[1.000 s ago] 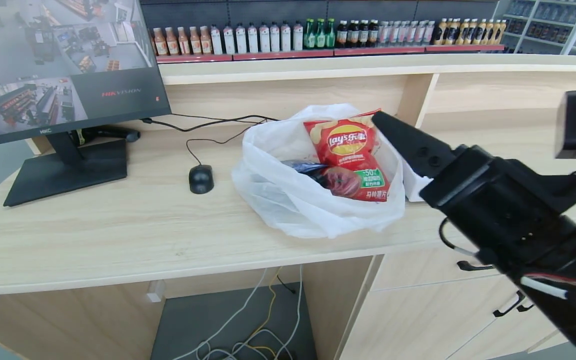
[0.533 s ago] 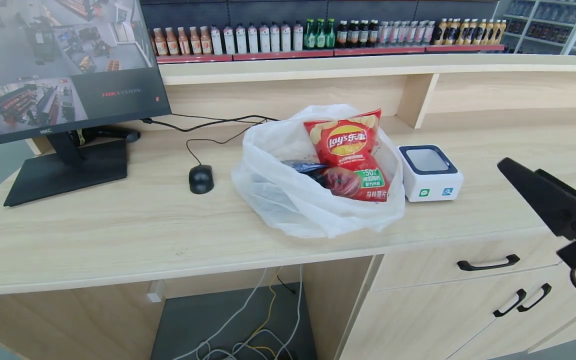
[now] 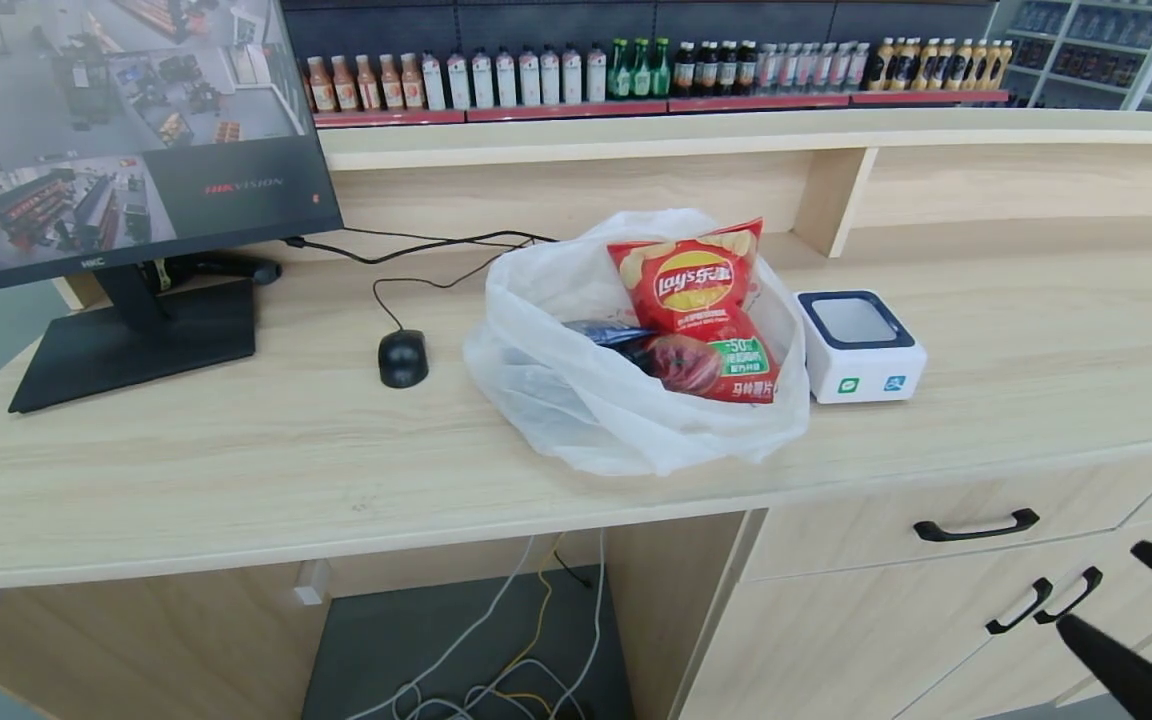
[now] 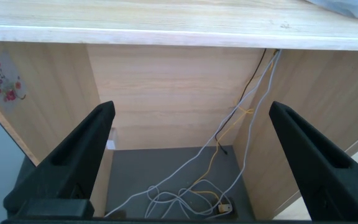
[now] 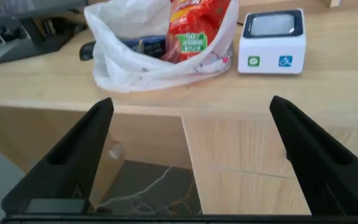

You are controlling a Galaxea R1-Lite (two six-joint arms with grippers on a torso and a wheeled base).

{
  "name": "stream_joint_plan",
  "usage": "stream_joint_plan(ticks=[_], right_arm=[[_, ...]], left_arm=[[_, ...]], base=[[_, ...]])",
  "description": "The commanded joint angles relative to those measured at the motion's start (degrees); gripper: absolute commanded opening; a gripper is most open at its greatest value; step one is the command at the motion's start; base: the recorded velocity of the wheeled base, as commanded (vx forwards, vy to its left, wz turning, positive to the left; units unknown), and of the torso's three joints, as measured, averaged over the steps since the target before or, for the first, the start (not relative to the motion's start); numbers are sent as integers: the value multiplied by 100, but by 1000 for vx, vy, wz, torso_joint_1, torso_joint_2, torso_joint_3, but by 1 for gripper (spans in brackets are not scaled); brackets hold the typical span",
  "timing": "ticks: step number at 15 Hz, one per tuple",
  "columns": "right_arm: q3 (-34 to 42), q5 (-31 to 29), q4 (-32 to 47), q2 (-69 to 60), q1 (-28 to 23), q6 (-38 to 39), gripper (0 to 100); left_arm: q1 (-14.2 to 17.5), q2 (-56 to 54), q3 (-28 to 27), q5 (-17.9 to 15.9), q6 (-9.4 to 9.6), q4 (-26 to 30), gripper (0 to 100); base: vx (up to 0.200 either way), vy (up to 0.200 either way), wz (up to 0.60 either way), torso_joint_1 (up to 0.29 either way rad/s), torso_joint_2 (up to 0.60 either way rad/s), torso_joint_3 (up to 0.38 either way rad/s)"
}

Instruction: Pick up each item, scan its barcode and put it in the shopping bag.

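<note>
A: Where is the shopping bag?
B: The white shopping bag (image 3: 626,420) sits on the desk (image 3: 236,450), about in the middle. Its mouth is open.
A: What is in it?
B: A red chips bag (image 3: 696,290) stands up in it and pokes out of the top. A dark packet (image 3: 601,333) lies next to the chips, deeper in the bag.
A: And the little white box?
B: That is the scanner (image 3: 861,345). It is just beside the bag, on the side toward the desk's right end. I cannot tell if the bag touches it.
A: What about the pincers?
B: The right pincer (image 3: 1098,585) is wide open and holds nothing. It is well above the height of the desk top, in front of the desk's front edge, near the right end. The left pincer (image 4: 191,109) is wide open too, with nothing in it. It is above the height of the desk top, in front of the front edge, and faces the gap under the desk, where cables (image 4: 244,112) hang.
A: What else is on the desk?
B: A black mouse (image 3: 403,358) lies near the bag, on the side toward the left end, not touching it. A monitor (image 3: 116,130) stands at the back left corner. Behind the desk, a shelf (image 3: 576,112) holds a row of bottles (image 3: 636,70).
</note>
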Motion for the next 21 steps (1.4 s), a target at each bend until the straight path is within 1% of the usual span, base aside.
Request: stream_joint_plan(ticks=[1, 2, 4, 5, 6, 8, 9, 10, 11, 13, 14, 15, 16, 17, 18, 21], right_arm=[[-251, 704, 2773, -2291, 7, -443, 100], [-339, 722, 3634, -2765, 16, -539, 100], [-268, 731, 4469, -3345, 25, -741, 100], [-224, 731, 4557, -3460, 25, -741, 100], [-22, 748, 4584, -3653, 25, -741, 100], [13, 766, 4654, -3741, 7, -689, 100], [-5, 775, 4751, -3688, -81, -671, 100], [-13, 766, 4777, -3521, -291, -662, 100], [4, 757, 4777, -3380, -687, -601, 100], [13, 757, 4786, -3187, -1768, -592, 100], [13, 757, 4786, -3196, -2041, -592, 100], [13, 766, 4786, -3284, -2682, -592, 100], [13, 757, 4786, -3328, -2823, -583, 100], [13, 766, 4786, -3495, -3262, -592, 100], [13, 766, 4786, -3670, -3359, -601, 100], [13, 766, 4795, -4101, -3412, -566, 100]], left_arm=[[-4, -2, 0, 1, -2, 9, 100], [-4, -2, 0, 1, -2, 9, 100], [-4, -2, 0, 1, -11, 0, 100], [5, -2, 0, 1, -11, 0, 100], [5, -2, 0, 1, -19, 0, 100], [5, -2, 0, 1, -28, 0, 100], [5, -2, 0, 1, -19, 9, 100], [5, -2, 0, 1, -28, 9, 100], [5, -2, 0, 1, -28, 9, 100], [5, -2, 0, 1, -28, 9, 100], [5, -2, 0, 1, -28, 9, 100], [5, -2, 0, 1, -28, 9, 100], [5, -2, 0, 1, -28, 9, 100], [5, -2, 0, 1, -28, 0, 100], [5, -2, 0, 1, -37, 0, 100], [5, -2, 0, 1, -28, 0, 100]], base=[[0, 0, 0, 0, 0, 0], [0, 0, 0, 0, 0, 0], [0, 0, 0, 0, 0, 0], [0, 0, 0, 0, 0, 0], [0, 0, 0, 0, 0, 0], [0, 0, 0, 0, 0, 0], [0, 0, 0, 0, 0, 0], [0, 0, 0, 0, 0, 0], [0, 0, 0, 0, 0, 0], [0, 0, 0, 0, 0, 0], [0, 0, 0, 0, 0, 0], [0, 0, 0, 0, 0, 0], [0, 0, 0, 0, 0, 0], [0, 0, 0, 0, 0, 0], [0, 0, 0, 0, 0, 0], [0, 0, 0, 0, 0, 0]])
